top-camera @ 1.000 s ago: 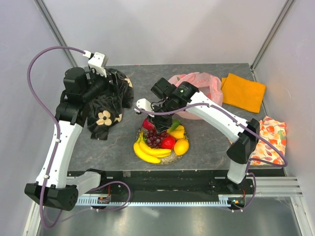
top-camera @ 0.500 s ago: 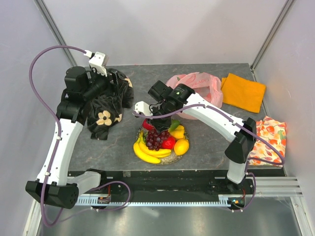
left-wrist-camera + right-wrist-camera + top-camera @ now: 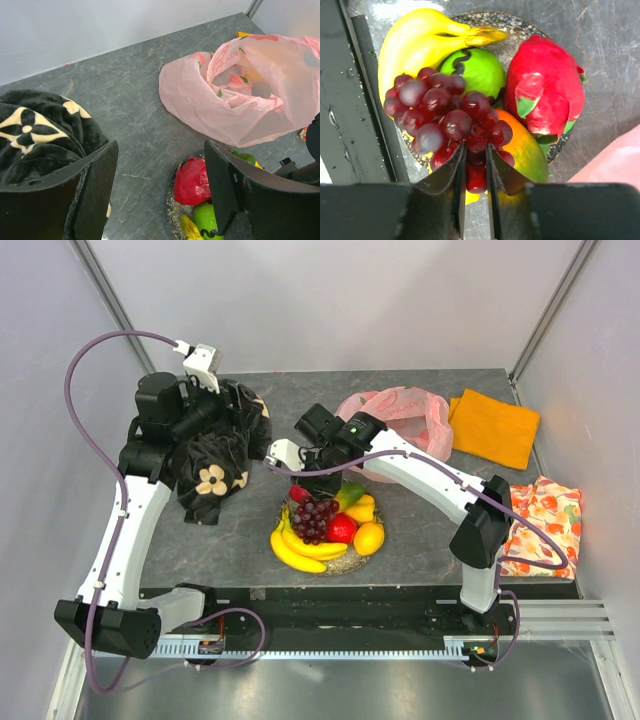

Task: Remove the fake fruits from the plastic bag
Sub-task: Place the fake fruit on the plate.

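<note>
Your right jaws sit narrow among the grapes (image 3: 445, 120), grip unclear; widen them fully before lifting straight up. Left jaws gape empty.

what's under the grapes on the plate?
The grapes lie over the banana bunch, the green ball and a yellow-orange piece; a red fruit beside them is mostly in view. The plate shows only at its rim; its surface beneath them is hidden.
</note>
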Robot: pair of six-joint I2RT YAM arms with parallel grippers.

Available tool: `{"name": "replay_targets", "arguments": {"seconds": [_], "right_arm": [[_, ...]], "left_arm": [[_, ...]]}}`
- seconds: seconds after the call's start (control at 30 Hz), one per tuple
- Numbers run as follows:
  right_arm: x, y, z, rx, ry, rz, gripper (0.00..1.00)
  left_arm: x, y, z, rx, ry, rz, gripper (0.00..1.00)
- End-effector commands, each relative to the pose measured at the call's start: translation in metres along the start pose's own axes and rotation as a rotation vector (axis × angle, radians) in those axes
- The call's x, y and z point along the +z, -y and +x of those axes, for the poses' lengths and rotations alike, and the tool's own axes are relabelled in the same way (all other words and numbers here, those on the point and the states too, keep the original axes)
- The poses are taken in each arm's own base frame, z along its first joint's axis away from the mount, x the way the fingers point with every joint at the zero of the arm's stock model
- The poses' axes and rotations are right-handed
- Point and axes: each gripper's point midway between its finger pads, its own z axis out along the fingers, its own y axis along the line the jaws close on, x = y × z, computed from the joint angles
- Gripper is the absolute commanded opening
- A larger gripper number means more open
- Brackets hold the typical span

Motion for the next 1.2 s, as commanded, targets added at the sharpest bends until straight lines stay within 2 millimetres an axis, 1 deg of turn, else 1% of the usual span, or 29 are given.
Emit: {"name": "replay_targets", "arguments": {"seconds": [0.0,0.1,0.17,0.37,0.47,0.57,0.63,0.67,0.7,0.73,0.77,0.8,0.83,0.87,0.9,0.93,0.97,1.0,1.03,1.07,1.1,1.13,1.17], "right_arm": [[-0.002,0.01,-0.004,0.013,0.005,0.064,0.32],[-0.007,0.013,-0.008,0.016,0.021,0.088,0.38],[-0.01,0.015,-0.009,0.018,0.029,0.104,0.39],[-0.01,0.021,-0.008,0.03,0.018,0.141,0.42],[-0.015,0.022,-0.013,0.034,0.036,0.152,0.44],[-0.027,0.023,-0.02,0.033,0.062,0.168,0.48],[-0.038,0.024,-0.025,0.026,0.081,0.193,0.49],[-0.042,0.026,-0.026,0.026,0.085,0.204,0.53],[-0.049,0.026,-0.027,0.026,0.094,0.222,0.55],[-0.057,0.031,-0.028,0.029,0.098,0.257,0.57],[-0.063,0.035,-0.029,0.03,0.105,0.282,0.63],[-0.074,0.039,-0.032,0.035,0.127,0.312,0.67],[-0.084,0.047,-0.032,0.06,0.147,0.345,0.7],[-0.095,0.056,-0.032,0.075,0.162,0.387,0.8],[-0.108,0.065,-0.03,0.096,0.182,0.421,0.81],[-0.121,0.071,-0.033,0.112,0.209,0.45,0.82],[-0.131,0.079,-0.032,0.128,0.226,0.487,0.86],[-0.147,0.091,-0.028,0.161,0.251,0.534,0.91],[-0.156,0.096,-0.026,0.188,0.275,0.555,0.96],[-0.175,0.106,-0.024,0.216,0.306,0.619,0.98],[-0.186,0.12,-0.013,0.263,0.315,0.663,0.98],[-0.196,0.129,-0.011,0.317,0.356,0.699,0.98],[-0.207,0.132,-0.006,0.347,0.379,0.715,0.98]], "left_arm": [[0.002,0.007,-0.02,-0.021,0.058,0.039,0.76],[0.004,0.008,-0.021,-0.028,0.059,0.047,0.76],[0.007,0.007,-0.021,-0.035,0.056,0.048,0.76],[0.009,0.008,-0.022,-0.042,0.055,0.059,0.76],[0.01,0.009,-0.023,-0.044,0.057,0.062,0.76],[0.01,0.009,-0.024,-0.048,0.058,0.064,0.75],[0.01,0.009,-0.025,-0.05,0.061,0.064,0.75],[0.01,0.009,-0.026,-0.047,0.064,0.065,0.76],[0.009,0.009,-0.028,-0.046,0.067,0.062,0.76],[0.008,0.009,-0.029,-0.037,0.073,0.059,0.76],[0.007,0.008,-0.03,-0.031,0.073,0.054,0.77],[0.007,0.007,-0.029,-0.029,0.07,0.046,0.78],[0.005,0.006,-0.03,-0.013,0.072,0.041,0.79],[0.003,0.006,-0.031,-0.005,0.074,0.035,0.8],[0.001,0.006,-0.03,0.001,0.072,0.03,0.81],[0.0,0.004,-0.031,0.013,0.072,0.022,0.82],[-0.003,0.004,-0.032,0.019,0.077,0.013,0.83],[-0.005,0.004,-0.032,0.023,0.075,0.011,0.83],[-0.006,0.003,-0.032,0.028,0.075,0.006,0.83],[-0.009,0.001,-0.033,0.031,0.079,-0.003,0.83],[-0.011,0.0,-0.031,0.034,0.074,-0.008,0.83],[-0.012,-0.003,-0.032,0.037,0.073,-0.019,0.83],[-0.012,-0.005,-0.031,0.038,0.068,-0.024,0.83]]}}
